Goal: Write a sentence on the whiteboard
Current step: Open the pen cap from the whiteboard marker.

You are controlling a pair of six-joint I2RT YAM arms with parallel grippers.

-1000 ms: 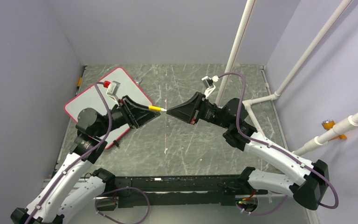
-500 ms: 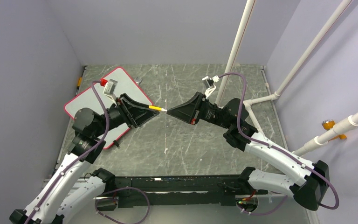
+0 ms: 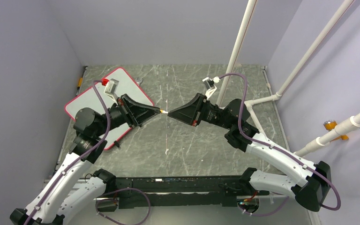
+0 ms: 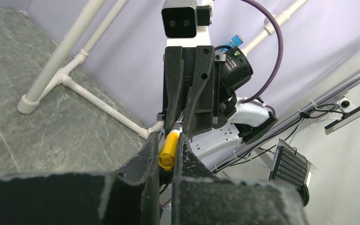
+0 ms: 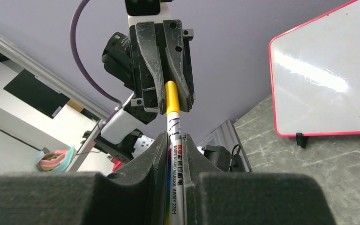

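Note:
Both grippers meet in mid-air over the middle of the table, tip to tip, with a whiteboard marker [image 3: 163, 111] between them. My left gripper [image 3: 158, 111] is shut on the marker's yellow cap [image 4: 168, 150]. My right gripper [image 3: 170, 113] is shut on the white printed barrel [image 5: 176, 157]. In the right wrist view the cap [image 5: 171, 96] sits between the left gripper's fingers [image 5: 151, 61]. The whiteboard [image 3: 124, 85] stands tilted at the back left, partly under the left arm. Its surface [image 5: 323, 79] looks blank, so no sentence shows.
White pipes [image 3: 238, 44] rise at the back right, with a floor run [image 4: 89, 96] along the wall. Purple walls close in the table on three sides. A black clip [image 5: 301, 139] sits on the board's edge.
My left gripper has shut on the yellow cap, so less yellow shows from above. The right gripper has held still on the barrel.

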